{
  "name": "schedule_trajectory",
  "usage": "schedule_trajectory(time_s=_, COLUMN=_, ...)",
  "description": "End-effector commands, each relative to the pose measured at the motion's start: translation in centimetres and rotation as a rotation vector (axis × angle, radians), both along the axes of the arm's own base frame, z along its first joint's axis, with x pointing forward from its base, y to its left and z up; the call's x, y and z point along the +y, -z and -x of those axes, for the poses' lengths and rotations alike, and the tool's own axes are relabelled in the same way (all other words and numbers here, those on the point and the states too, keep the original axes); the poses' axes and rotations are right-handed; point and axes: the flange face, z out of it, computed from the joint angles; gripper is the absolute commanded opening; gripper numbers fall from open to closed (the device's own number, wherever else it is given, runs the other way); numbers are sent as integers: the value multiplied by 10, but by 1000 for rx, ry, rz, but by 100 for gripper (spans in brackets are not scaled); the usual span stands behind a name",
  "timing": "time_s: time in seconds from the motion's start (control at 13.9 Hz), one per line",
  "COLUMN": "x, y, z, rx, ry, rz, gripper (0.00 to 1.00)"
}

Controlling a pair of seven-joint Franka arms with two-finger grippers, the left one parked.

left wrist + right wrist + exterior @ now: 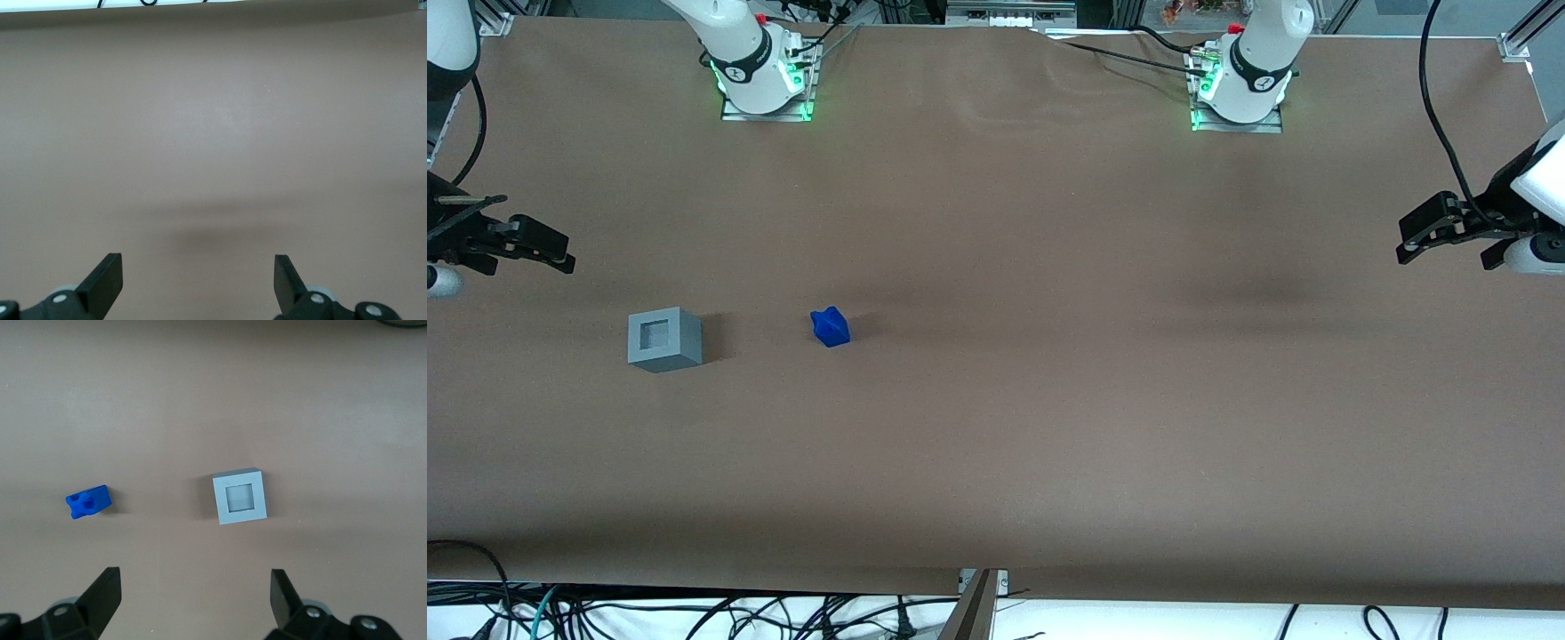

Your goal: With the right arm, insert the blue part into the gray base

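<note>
1. Hanging high at the working arm's end of the worktop (pixel 996 444), the pincer (pixel 193 597) is spread wide and carries nothing; the right wrist view looks straight down between its two black fingers (pixel 107 590) at both task pieces.
2. The blue part (pixel 830 326) lies loose on the brown worktop, well in from every edge and nearer the working arm's end than the parked arm's. Its notched face shows in the right wrist view (pixel 89 502).
3. The gray base (pixel 664 339) stands upright near the blue part but clearly apart from it, closer to the working arm's end edge. Its square recess faces up and looks unfilled (pixel 240 497).
4. The two pieces sit about equally near the front camera, with bare worktop between them.
5. Step in hand, as I judge it: the very start, the approach to the blue part. Nothing is grasped and nothing is inserted.
6. The next move calls for bringing the pincer sideways over the blue part, away from the base it is now nearer to, then lowering with the fingers either side of the block.
7. The block is small and irregular, so the fingers should likely close on its flatter flanks, or it may twist and then not line up with the recess.
</note>
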Motion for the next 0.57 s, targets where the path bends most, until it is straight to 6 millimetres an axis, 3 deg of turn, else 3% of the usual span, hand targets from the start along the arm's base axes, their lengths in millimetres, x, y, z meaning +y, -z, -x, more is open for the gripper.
schedule_trajectory(time_s=0.0, x=0, y=-5, z=-3, rx=-3, ry=-10, rz=18, gripper=99)
schedule_trajectory(time_s=0.5, x=-3, y=-5, z=-3, rx=-2, ry=-7, rz=17, gripper=99)
